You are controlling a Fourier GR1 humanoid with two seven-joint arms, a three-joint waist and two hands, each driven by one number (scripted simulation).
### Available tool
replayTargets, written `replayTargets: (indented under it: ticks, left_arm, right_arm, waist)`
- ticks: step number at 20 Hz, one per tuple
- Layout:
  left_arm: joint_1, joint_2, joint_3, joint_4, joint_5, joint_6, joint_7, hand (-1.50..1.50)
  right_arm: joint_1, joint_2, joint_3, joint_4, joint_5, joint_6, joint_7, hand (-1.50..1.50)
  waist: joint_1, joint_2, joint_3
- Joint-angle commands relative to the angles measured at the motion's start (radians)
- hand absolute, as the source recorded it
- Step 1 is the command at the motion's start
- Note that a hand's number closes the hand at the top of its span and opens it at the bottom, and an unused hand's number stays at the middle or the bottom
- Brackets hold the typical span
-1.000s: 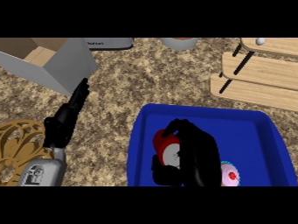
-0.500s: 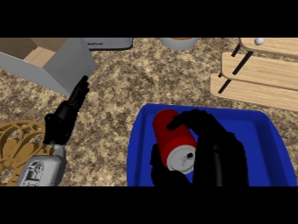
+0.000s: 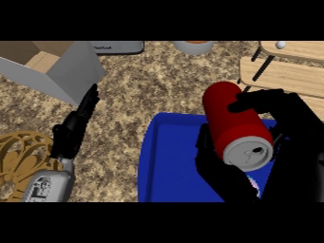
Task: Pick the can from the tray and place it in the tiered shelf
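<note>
Right hand (image 3: 294,128) curls round the red can (image 3: 233,118), gripping it; the can tilts above the blue tray (image 3: 166,163), seemingly clear of it, near the shelf (image 3: 294,76). Left hand (image 3: 73,128) rests straight-fingered at left.

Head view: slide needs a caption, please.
Right hand holds the red can above the blue tray, near the tiered shelf.

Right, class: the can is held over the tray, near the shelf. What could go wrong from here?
The can lies tilted in the right hand, so it might topple when set down. The dark legs of the shelf stand close by; the can could knock one.
</note>
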Motion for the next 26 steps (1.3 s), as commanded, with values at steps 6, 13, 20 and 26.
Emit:
replayTargets:
  ticks: [6, 13, 20, 26]
  left_arm:
    - [-0.044, 0.023, 0.032, 0.023, 0.017, -0.016, 0.001, 0.00]
    - [0.029, 0.006, -0.003, -0.005, -0.002, -0.013, -0.039, 0.00]
    - [-0.063, 0.022, 0.024, -0.002, 0.008, -0.021, 0.043, 0.00]
    - [-0.016, -0.041, -0.018, 0.041, -0.036, 0.034, -0.033, 0.00]
  right_arm:
    - [-0.214, 0.010, -0.220, -0.042, 0.024, 0.304, 0.108, 1.50]
    - [-0.349, -0.049, -0.513, 0.070, -0.013, 0.338, -0.059, 1.50]
    - [-0.463, -0.158, -0.673, 0.240, -0.033, 0.293, -0.189, 1.50]
    - [-0.445, -0.251, -0.697, 0.320, -0.044, 0.273, -0.304, 1.50]
  waist:
    - [-0.004, 0.002, 0.001]
    - [0.002, 0.004, 0.002]
    - [0.007, 0.007, 0.002]
    - [0.006, 0.009, 0.002]
